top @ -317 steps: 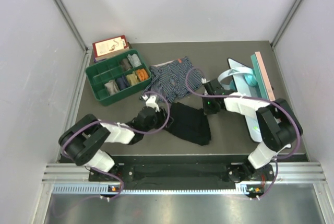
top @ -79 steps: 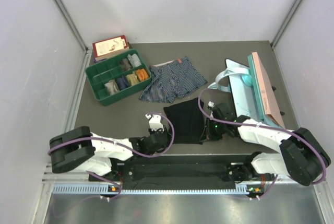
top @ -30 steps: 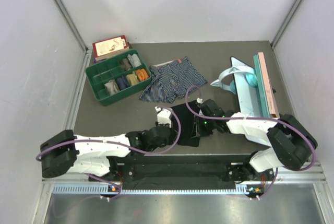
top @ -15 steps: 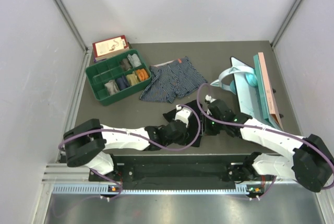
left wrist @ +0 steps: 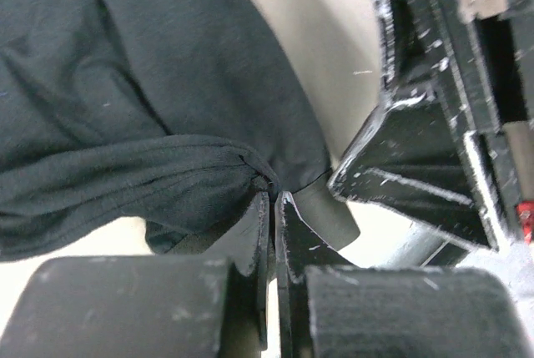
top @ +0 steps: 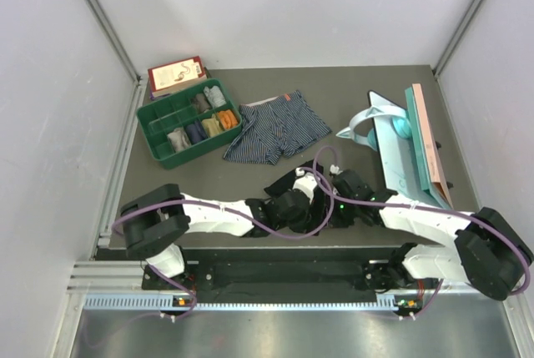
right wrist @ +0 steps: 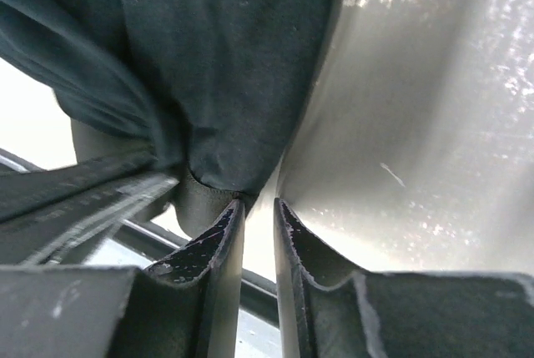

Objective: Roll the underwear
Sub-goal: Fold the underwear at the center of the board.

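The black underwear (left wrist: 167,57) lies bunched and folded on the grey table, near the front middle (top: 288,180). My left gripper (left wrist: 273,198) is shut, pinching a gathered fold of it at the fingertips; in the top view it is at mid-table (top: 307,199). My right gripper (right wrist: 257,208) stands at the cloth's waistband edge (right wrist: 204,199) with a narrow gap and nothing between the jaws; it is close beside the left one (top: 325,206). The black cloth fills the upper part of the right wrist view (right wrist: 225,57). The striped underwear (top: 275,133) with a small orange patch at the waistband lies flat farther back.
A green divided tray (top: 158,143) with rolled cloths stands at the back left, with a small box (top: 175,74) behind it. A teal and pink board stand (top: 405,145) lies at the right. The right gripper's body (left wrist: 417,124) is close to the left jaws.
The left gripper has moved right across the black underwear, drawing it into a narrower bunch. The two grippers now meet over the cloth. The striped underwear has not moved.
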`<action>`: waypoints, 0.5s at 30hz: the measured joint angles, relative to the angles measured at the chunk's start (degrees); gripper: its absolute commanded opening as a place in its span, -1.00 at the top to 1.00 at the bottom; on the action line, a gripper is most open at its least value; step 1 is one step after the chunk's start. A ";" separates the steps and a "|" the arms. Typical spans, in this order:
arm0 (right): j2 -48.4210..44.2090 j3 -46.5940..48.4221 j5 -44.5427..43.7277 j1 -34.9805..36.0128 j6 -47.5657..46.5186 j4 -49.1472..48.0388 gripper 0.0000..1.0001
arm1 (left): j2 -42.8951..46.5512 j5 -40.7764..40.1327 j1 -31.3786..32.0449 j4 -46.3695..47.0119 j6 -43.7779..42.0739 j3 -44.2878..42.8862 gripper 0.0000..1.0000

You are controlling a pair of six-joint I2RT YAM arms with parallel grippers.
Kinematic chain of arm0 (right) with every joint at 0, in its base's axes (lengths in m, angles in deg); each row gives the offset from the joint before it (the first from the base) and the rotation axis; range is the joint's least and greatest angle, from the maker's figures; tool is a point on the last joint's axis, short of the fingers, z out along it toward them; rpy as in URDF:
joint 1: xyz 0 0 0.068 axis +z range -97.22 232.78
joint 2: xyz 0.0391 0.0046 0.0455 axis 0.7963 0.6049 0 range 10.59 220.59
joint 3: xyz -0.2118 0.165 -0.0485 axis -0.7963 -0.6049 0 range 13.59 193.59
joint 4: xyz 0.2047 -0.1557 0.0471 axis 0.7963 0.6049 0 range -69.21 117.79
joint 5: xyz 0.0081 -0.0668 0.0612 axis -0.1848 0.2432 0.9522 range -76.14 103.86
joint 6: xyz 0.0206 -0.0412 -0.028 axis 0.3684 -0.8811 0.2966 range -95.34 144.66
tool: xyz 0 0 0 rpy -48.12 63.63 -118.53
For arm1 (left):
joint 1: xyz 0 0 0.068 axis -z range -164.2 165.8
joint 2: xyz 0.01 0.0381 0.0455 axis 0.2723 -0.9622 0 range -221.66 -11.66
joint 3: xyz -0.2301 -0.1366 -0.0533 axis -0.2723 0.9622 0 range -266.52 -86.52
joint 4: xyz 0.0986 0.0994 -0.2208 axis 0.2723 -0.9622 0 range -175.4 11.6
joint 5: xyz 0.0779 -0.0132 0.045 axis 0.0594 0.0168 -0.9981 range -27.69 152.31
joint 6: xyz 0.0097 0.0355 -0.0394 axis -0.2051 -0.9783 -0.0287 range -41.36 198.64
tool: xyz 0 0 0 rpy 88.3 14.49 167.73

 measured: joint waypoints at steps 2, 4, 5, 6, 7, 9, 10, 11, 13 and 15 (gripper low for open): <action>0.33 -0.09 0.28 0.00 0.28 -0.76 0.59 | -0.85 0.48 0.04 0.46 -0.02 -0.48 1.00; 0.35 -0.35 0.61 0.00 0.39 -1.53 0.59 | -1.46 1.05 0.07 0.79 -0.02 -0.79 1.00; 0.37 -0.37 0.63 0.00 0.44 -1.70 0.59 | -1.81 1.33 0.07 1.14 -0.02 -0.90 1.00; 0.37 -0.39 0.63 0.00 0.46 -1.73 0.58 | -2.19 1.55 0.07 1.62 0.02 -0.94 1.00; 0.37 -0.44 0.63 0.00 0.50 -1.75 0.56 | -2.58 1.77 0.07 2.10 0.07 -0.94 1.00; 0.35 -0.46 0.63 0.00 0.63 -1.79 0.47 | -3.23 2.05 0.07 3.19 0.33 -0.94 1.00; 0.22 -0.46 0.61 0.00 0.76 -1.73 0.45 | -3.63 2.08 0.07 3.76 0.63 -0.94 1.00; -0.15 -0.66 0.55 0.00 0.92 -1.73 0.42 | -3.80 2.05 0.07 4.04 0.92 -0.94 1.00; -1.79 -1.25 0.02 0.00 1.01 -1.25 0.33 | -4.02 1.86 0.07 4.48 1.73 -0.94 1.00; -4.42 -2.36 -0.28 0.00 1.49 -0.81 0.24 | -4.04 1.84 0.07 4.81 2.84 -0.87 1.00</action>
